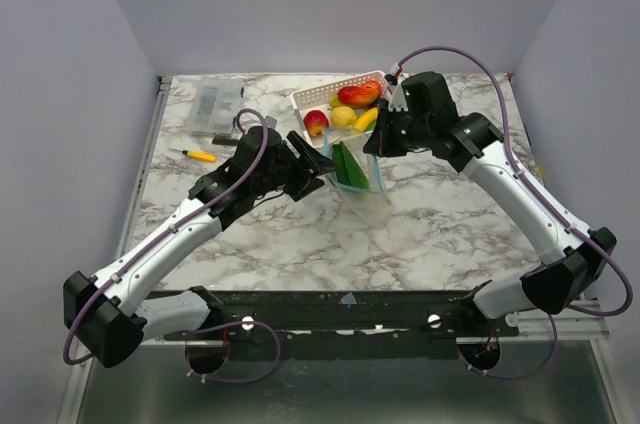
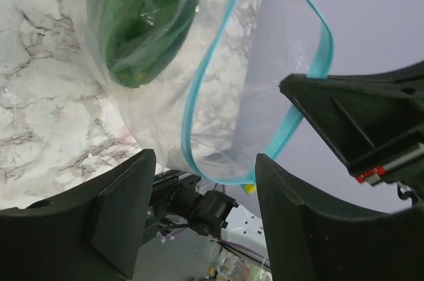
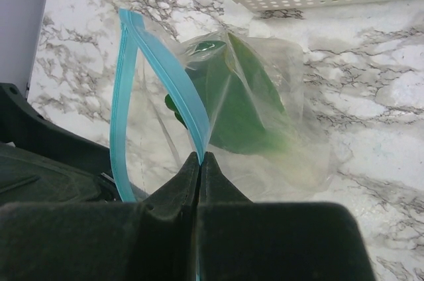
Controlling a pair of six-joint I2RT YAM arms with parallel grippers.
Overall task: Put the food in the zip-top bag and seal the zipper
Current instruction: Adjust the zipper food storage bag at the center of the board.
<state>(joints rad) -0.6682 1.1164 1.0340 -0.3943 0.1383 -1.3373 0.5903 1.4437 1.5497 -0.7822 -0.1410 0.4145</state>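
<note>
Near the far-left corner of the table [image 1: 440, 229] lies a small clear box [image 1: 215, 104]. A little nearer, by the left edge, lies a thin yellow-handled tool [image 1: 199, 155].

The left hand [image 1: 306, 166] reaches in from the left toward the middle of the table. Its two fingers [image 2: 116, 221] stand apart, and in the left wrist view the lower bend of the bag's mouth hangs in the gap between them. Whether either finger touches the plastic cannot be told.

The zip-top bag [image 1: 358, 172] stands upright in the middle of the table, toward the far edge and just in front of the basket. Its zipper [image 3: 165, 75] is unsealed: the two blue-green strips bow apart into an open loop. One green piece [image 3: 242, 105] of the food sits inside the bag, low against the clear wall.

Behind the bag, by the far edge, a white perforated basket [image 1: 312, 95] holds more food. In it are a red round piece [image 1: 316, 122], a yellow round piece [image 1: 343, 116], a red-orange piece [image 1: 358, 95] and a banana [image 1: 367, 120].

The right hand [image 1: 380, 139] comes in from the right. Its fingers are pressed together on the zipper at the right end of the mouth, holding that side of the bag up.
</note>
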